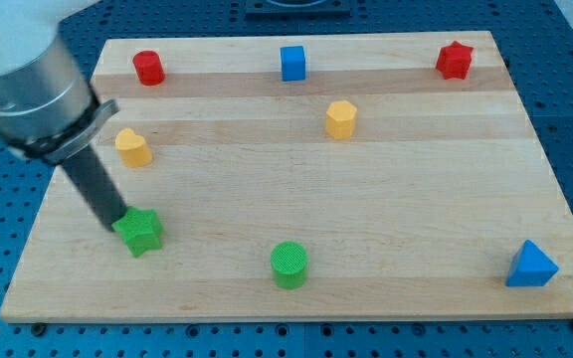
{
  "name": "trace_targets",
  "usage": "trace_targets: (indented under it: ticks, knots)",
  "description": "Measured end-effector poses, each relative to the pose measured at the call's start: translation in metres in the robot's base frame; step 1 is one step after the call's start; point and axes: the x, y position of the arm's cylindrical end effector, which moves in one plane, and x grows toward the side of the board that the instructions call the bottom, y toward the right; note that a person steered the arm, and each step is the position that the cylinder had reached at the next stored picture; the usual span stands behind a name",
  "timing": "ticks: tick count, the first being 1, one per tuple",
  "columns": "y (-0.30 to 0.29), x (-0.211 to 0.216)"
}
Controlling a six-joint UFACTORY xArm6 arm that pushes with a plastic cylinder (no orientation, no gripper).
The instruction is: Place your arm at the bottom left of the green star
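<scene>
The green star (pixel 140 232) lies on the wooden board (pixel 386 189) at the view's lower left. My dark rod comes down from the view's upper left, and my tip (pixel 115 223) stands at the star's left edge, about level with its upper half, touching or almost touching it. The star's left side hides a small part of the rod.
A yellow block (pixel 132 147) lies above the star. A green cylinder (pixel 288 265) sits at the bottom middle. A red cylinder (pixel 148 68), a blue cube (pixel 292 63) and a red star (pixel 454 60) line the top. A yellow hexagon block (pixel 340 119) and a blue triangle (pixel 531 266) lie to the right.
</scene>
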Motion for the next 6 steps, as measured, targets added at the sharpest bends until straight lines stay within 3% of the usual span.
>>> trace_targets:
  ticks: [2,4,5,6]
  knots:
    - [0.051,-0.03]
    - [-0.014,-0.03]
    - [-0.053,0.002]
    - [-0.038,0.079]
